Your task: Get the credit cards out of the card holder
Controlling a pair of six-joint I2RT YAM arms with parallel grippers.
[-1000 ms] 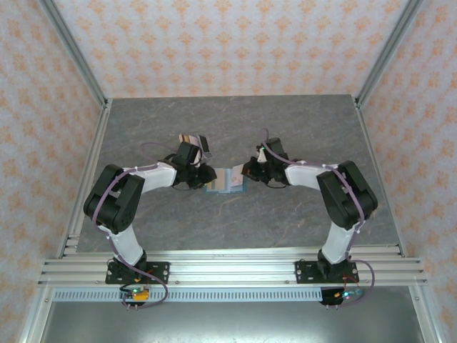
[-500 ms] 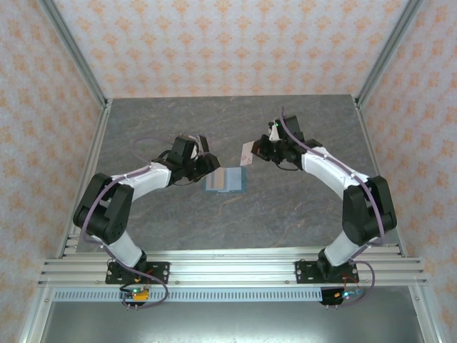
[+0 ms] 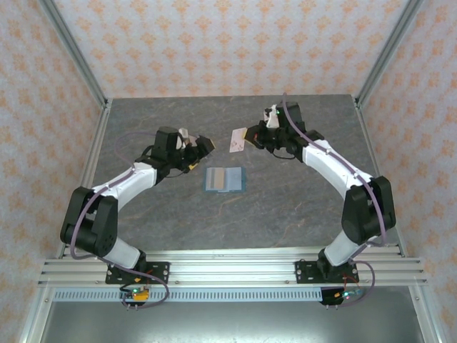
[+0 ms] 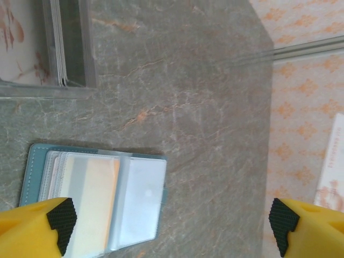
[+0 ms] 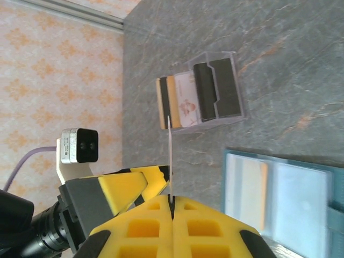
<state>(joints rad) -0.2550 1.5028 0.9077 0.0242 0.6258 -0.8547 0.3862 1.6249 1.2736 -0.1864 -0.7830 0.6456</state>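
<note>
Grey marble-look tabletop (image 3: 300, 207), orange-patterned walls on three sides, alu rails along the edges. Teal card holder (image 3: 224, 179) lies open & flat near the table's centre, btwn the two arms and apart from both grippers. Its clear inner sleeves face up; one sleeve shows an orange-brown card (image 4: 99, 199), the sleeve beside it looks pale, can't tell what's in it.

L gripper (image 4: 169, 217) hangs above the table just beside the holder, jaws spread wide, nothing btwn the black pads (image 4: 60, 215). In the wrist view the holder sits under the one yellow finger.

R gripper (image 5: 172, 203) is up off the table, beyond the holder twd the back wall. Jaws pressed together on a pale card (image 3: 237, 141), pinched by one edge. From the R wrist cam the card shows edge-on, sticking straight out of the fingers.

Clear plastic stand (image 5: 215, 91) sits on the table beyond the holder, w/ a few cards (image 5: 177, 102) upright in it: an orange-brown one, a pale printed one, dark ones.
</note>
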